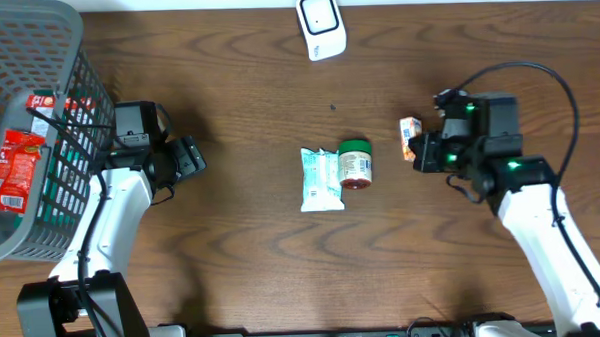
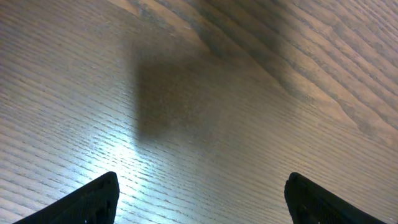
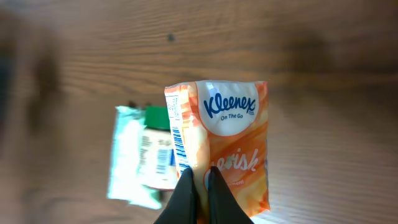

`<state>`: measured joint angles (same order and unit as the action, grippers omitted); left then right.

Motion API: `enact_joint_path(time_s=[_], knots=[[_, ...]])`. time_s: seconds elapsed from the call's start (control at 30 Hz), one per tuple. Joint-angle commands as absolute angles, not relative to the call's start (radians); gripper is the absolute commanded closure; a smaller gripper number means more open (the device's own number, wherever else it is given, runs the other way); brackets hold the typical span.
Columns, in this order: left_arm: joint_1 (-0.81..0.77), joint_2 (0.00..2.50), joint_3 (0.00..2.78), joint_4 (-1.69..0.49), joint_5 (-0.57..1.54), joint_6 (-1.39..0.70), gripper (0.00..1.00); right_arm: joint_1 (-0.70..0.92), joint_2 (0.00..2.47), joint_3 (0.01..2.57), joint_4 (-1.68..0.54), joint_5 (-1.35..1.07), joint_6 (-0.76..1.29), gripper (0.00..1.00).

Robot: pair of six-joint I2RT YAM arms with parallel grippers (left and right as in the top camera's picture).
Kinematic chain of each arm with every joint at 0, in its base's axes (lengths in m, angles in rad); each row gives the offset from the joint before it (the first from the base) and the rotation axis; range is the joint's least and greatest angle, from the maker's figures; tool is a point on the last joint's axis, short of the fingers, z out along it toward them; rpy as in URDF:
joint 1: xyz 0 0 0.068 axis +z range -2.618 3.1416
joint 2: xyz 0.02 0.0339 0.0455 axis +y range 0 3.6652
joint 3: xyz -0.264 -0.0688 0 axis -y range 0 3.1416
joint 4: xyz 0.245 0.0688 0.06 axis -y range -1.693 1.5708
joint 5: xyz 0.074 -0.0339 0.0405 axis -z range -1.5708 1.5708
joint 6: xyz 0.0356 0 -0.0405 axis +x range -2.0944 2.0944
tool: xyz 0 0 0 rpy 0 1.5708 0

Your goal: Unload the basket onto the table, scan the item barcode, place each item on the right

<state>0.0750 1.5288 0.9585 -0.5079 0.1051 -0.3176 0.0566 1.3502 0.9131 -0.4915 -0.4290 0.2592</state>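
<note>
Kleenex pack (image 3: pixel 233 137) being pinched by closed right pincer (image 3: pixel 199 180), barcode (image 3: pixel 178 146) being left uncovered above fingertips (image 3: pixel 186 194) for scanning; left pincer (image 2: pixel 199 196) being held open, empty.

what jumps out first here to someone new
The orange Kleenex pack, pinched in the right gripper on the right of the scene, barcode side showing. Next come the grey basket with red packets at far left, and the white scanner at the top edge.

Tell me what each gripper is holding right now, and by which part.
The right gripper is shut on the orange Kleenex pack, pinching the end away from its logo, near the barcode. The left gripper is open, holding nothing.
</note>
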Motion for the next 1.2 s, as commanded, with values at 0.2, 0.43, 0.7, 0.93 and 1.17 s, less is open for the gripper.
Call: enact_joint_path(time_s=[0.2,0.43,0.7,0.93,1.17], knots=[[0.078,1.520,0.971,-0.507,0.099,-0.319,0.14,-0.014,1.522,0.780,-0.296,-0.839,0.347,0.99],[0.078,1.520,0.971,-0.507,0.099,-0.319,0.14,-0.019,1.620,0.739,-0.166,-0.847,0.390,0.99],[0.078,1.520,0.971,-0.507,0.099,-0.319,0.14,-0.020,1.639,0.730,-0.156,-0.822,0.392,0.99],[0.078,1.520,0.971,-0.507,0.099,-0.320,0.14,-0.020,1.641,0.717,-0.146,-0.791,0.412,0.99],[0.078,1.520,0.971,-0.507,0.099,-0.319,0.14,-0.020,1.641,0.692,-0.080,-0.791,0.450,0.99]])
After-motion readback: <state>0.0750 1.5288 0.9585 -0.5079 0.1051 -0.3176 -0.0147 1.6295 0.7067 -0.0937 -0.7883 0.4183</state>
